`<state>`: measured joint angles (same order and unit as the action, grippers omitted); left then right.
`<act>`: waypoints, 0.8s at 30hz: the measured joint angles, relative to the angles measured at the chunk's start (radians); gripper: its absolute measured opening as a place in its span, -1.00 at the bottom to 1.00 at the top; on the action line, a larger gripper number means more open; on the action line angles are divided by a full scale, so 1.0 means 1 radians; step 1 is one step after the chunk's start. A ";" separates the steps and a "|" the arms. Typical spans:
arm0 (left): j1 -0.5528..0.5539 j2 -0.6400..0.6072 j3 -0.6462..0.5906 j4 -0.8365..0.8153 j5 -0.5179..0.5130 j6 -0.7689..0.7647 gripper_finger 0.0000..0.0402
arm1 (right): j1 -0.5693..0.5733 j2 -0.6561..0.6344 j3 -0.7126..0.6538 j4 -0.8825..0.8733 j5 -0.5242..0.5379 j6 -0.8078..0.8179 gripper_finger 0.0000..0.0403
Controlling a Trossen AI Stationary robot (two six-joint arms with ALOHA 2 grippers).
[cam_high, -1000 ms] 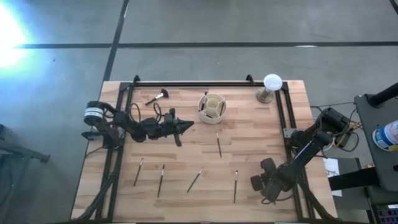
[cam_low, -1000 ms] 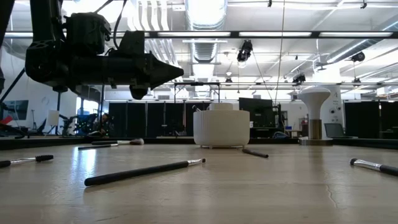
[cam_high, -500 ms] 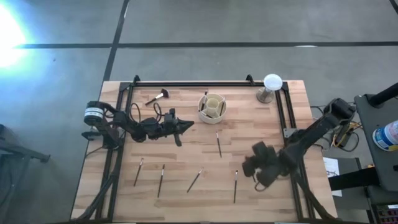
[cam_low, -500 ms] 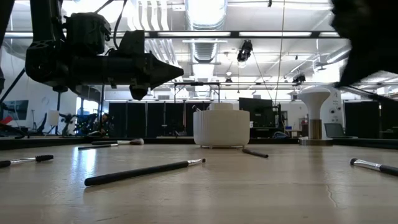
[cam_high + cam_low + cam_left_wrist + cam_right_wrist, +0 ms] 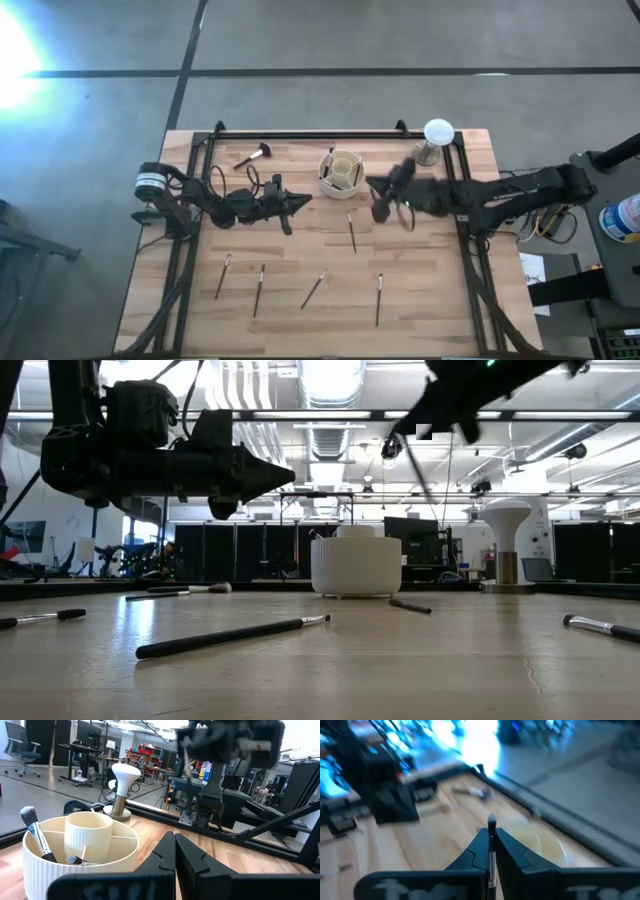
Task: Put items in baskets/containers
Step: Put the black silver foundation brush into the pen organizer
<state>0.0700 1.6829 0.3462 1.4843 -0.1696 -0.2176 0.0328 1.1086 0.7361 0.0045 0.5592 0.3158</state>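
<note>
The cream round holder (image 5: 341, 173) with inner dividers stands on the far middle of the table and holds a few brushes (image 5: 37, 832). Several thin brushes lie flat: one (image 5: 352, 232) near the holder, others along the near side (image 5: 259, 290) (image 5: 379, 298), and a fluffy one (image 5: 253, 156) at the far left. My left gripper (image 5: 303, 201) hovers shut, left of the holder. My right gripper (image 5: 383, 200) hangs in the air just right of the holder, shut on a thin brush (image 5: 491, 837). My right gripper pinches a thin brush near its bristle end between the two fingers. The brush lies along the fingers, and its small bristle tip (image 5: 491, 821) sticks out past the fingertips. It is lifted clear of the table and slants downward below the gripper (image 5: 425, 460).
A white globe on a grey stand (image 5: 436, 140) sits at the far right corner. A black rail frame (image 5: 455, 190) borders the table's left, far and right sides. Bare wood shows between the loose brushes and the near edge (image 5: 320, 335).
My right arm has swung fast from the table's near right corner up and toward the far edge, stretching leftward, and now sits high beside the holder. The left arm and the brushes on the table have kept still.
</note>
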 joint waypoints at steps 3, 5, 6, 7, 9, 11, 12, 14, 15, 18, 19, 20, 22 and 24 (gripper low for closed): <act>0.000 0.000 0.000 0.000 0.000 0.002 -1.00 | -0.131 0.027 -0.058 0.246 -0.205 -0.113 -0.94; 0.000 0.000 0.000 0.000 -0.004 0.006 -1.00 | -0.201 0.062 -0.087 0.376 -0.316 -0.153 -0.94; 0.000 0.000 0.000 0.000 -0.005 0.007 -1.00 | -0.230 0.086 -0.095 0.430 -0.359 -0.168 -0.94; 0.000 0.000 0.001 0.000 -0.006 0.010 -1.00 | -0.255 0.111 -0.099 0.477 -0.400 -0.181 -0.94; 0.000 0.000 0.002 0.000 -0.006 0.016 -1.00 | -0.291 0.168 -0.099 0.557 -0.463 -0.214 -0.94; 0.000 0.000 0.002 0.000 -0.006 0.023 -1.00 | -0.314 0.226 -0.079 0.585 -0.505 -0.235 -0.94; 0.000 0.000 0.002 0.000 -0.007 0.024 -1.00 | -0.319 0.256 -0.065 0.585 -0.523 -0.244 -0.94; 0.000 0.000 0.002 0.000 -0.011 0.025 -1.00 | -0.323 0.308 -0.041 0.582 -0.538 -0.281 -0.94; 0.000 0.000 0.002 0.000 -0.012 0.025 -1.00 | -0.323 0.330 -0.031 0.582 -0.540 -0.302 -0.94; 0.000 0.000 0.002 0.000 -0.014 0.032 -1.00 | -0.322 0.391 -0.007 0.585 -0.543 -0.354 -0.94; 0.000 0.000 0.002 0.000 -0.014 0.033 -1.00 | -0.322 0.408 -0.004 0.585 -0.543 -0.365 -0.94; 0.000 0.000 0.002 0.000 -0.014 0.034 -1.00 | -0.323 0.425 -0.001 0.585 -0.543 -0.375 -0.94; 0.000 0.000 0.002 0.000 -0.014 0.034 -1.00 | -0.323 0.454 0.007 0.586 -0.543 -0.386 -0.94; 0.000 0.000 0.002 0.000 -0.014 0.035 -1.00 | -0.322 0.477 0.010 0.588 -0.543 -0.393 -0.94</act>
<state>0.0700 1.6829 0.3482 1.4841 -0.1833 -0.1830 -0.2893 1.5856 0.7465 0.5927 0.0166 -0.0774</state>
